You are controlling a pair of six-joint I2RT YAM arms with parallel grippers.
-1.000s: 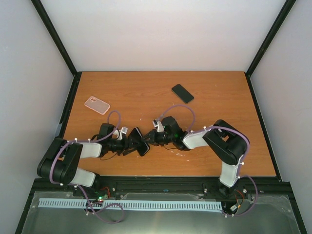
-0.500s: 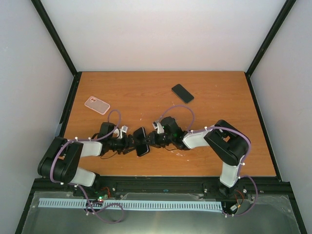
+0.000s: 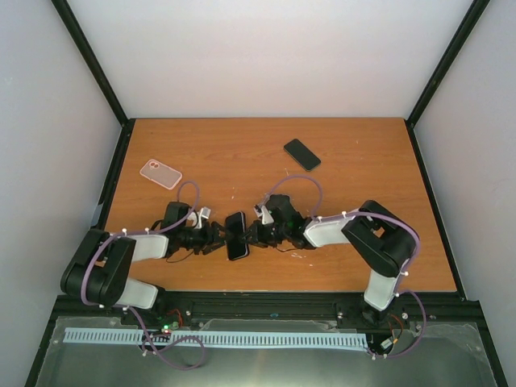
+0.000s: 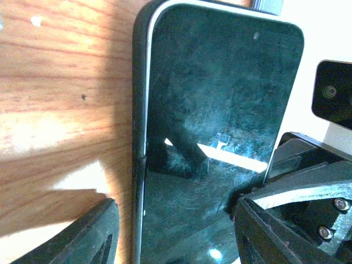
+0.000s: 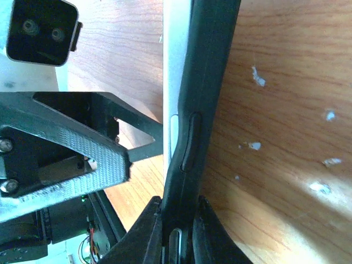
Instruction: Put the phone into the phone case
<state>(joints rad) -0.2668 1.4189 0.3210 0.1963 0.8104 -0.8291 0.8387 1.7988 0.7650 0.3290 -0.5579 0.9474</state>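
Your phone sits between the two grippers, low over the wooden table. The left gripper is on its left and the right gripper on its right.

On the left wrist camera you get the phone's face: dark glossy glass, smudged, with rounded corners. A thin silver frame runs inside a matte rim that looks like a black case. Your left fingers are spread wide and straddle the phone's width. The left one stands just clear of the rim.

On the right wrist camera you only get the edge. It's a rubbery black band with a long raised button, and a pale strip runs along one side. Your right fingers are pinching that edge from both sides.

Only the top view shows the rest. A rosy pink case lies flat, well away to the phone's far left. A second phone, black and rectangular, lies to its far right.
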